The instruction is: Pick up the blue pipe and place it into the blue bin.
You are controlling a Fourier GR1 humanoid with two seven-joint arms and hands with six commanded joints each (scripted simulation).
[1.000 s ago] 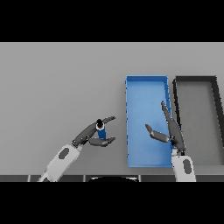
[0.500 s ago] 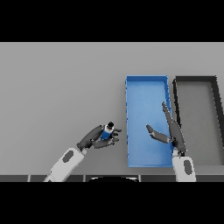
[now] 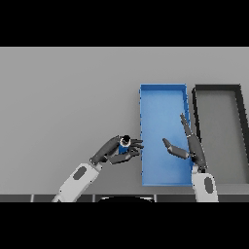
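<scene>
Head view: the left hand sits low in the frame, a little left of centre, its arm coming up from the lower left. Its fingers and thumb are curled round the pipe, a small blue piece with a dark round end showing at the top. The pipe sits inside the grip, with the finger ends reaching past it to the right (only a small part of the blue shows). Hand and pipe are just left of the blue bin, near its lower left corner, and not over it.

The bin is a long blue tray standing right of centre on the grey desk. Just beside it at the right edge of the frame is a dark bin of similar shape.

The right hand shows over the lower right part of the blue bin, fingers straight and spread, thumb pointing left, holding nothing.
</scene>
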